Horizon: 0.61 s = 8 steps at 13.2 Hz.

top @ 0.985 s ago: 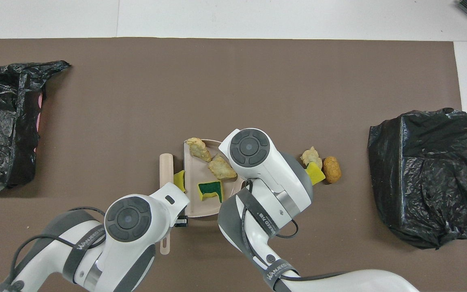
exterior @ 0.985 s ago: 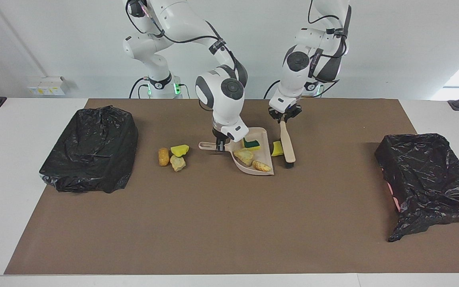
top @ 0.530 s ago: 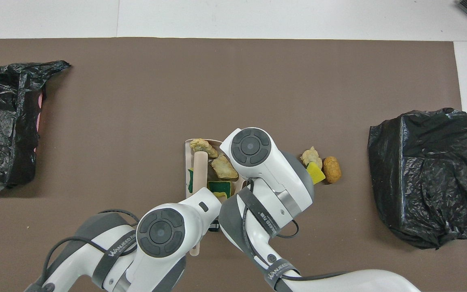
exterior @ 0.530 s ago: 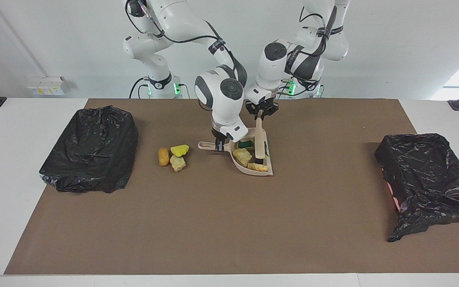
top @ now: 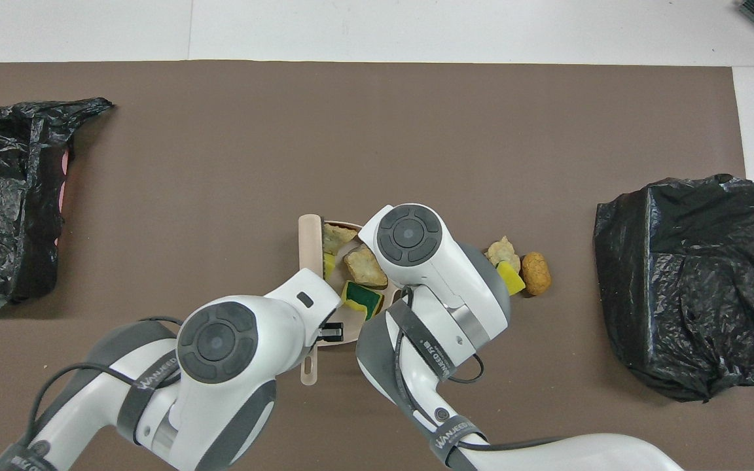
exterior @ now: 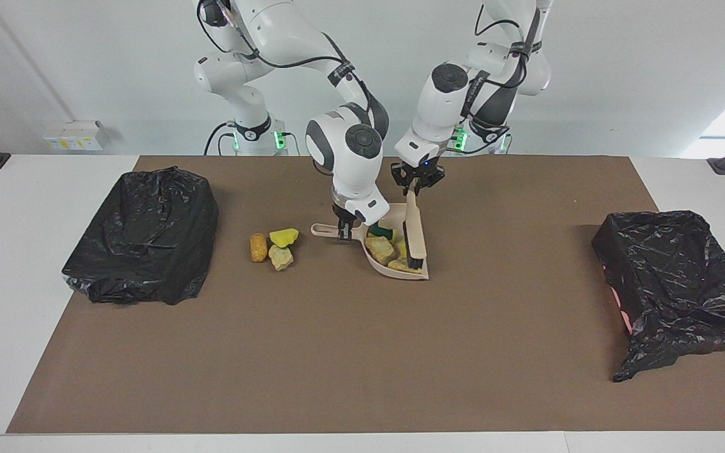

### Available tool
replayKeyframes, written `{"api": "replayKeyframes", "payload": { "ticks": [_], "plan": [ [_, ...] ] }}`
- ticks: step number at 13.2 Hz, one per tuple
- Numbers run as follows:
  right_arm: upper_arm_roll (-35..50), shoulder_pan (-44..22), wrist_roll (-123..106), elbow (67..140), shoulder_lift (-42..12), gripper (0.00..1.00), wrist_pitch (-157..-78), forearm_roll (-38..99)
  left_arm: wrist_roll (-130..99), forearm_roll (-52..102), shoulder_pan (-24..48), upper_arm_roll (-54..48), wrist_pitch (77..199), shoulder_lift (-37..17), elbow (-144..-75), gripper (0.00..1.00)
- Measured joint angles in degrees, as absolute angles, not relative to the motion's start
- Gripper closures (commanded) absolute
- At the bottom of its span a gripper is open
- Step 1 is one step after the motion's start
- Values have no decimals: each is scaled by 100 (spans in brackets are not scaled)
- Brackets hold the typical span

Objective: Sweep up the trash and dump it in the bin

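My right gripper [exterior: 343, 231] is shut on the handle of the beige dustpan [exterior: 323, 230], which rests mid-mat; the pan also shows in the overhead view [top: 349, 322]. My left gripper [exterior: 414, 187] is shut on the beige brush [exterior: 411, 228]. The brush [top: 310, 243] lies along the pan's open side. In the pan lie a green-backed sponge [top: 364, 297], two tan chunks [top: 364, 265] and a small yellow bit [top: 329, 265]. Three scraps of trash [exterior: 281, 257] lie on the mat beside the pan handle, toward the right arm's end; they also show in the overhead view [top: 536, 273].
A black-bagged bin [exterior: 142, 236] stands at the right arm's end of the brown mat, also seen from overhead [top: 688, 284]. A second black-bagged bin [exterior: 671, 283] stands at the left arm's end, and shows from overhead too [top: 4, 196].
The brush swept the yellow bit from beside the pan into it, then drew back to the pan's open side. The scraps in the pan bunched toward the handle.
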State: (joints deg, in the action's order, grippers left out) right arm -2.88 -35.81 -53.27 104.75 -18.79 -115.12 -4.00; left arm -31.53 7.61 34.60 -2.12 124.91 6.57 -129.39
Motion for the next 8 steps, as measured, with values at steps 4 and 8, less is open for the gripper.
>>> {"api": "replayKeyframes", "payload": {
  "ticks": [4, 8],
  "plan": [
    [-296, -3517, -5141, 10433, -1836, 100, -11513, -400, -2965, 762, 2842, -182, 12263, 787, -12859, 100],
    [-305, -3007, -5099, 10358, -1246, 100, -11175, -399, -2654, 771, 2621, -183, 12096, 788, -12859, 100]
  ]
}}
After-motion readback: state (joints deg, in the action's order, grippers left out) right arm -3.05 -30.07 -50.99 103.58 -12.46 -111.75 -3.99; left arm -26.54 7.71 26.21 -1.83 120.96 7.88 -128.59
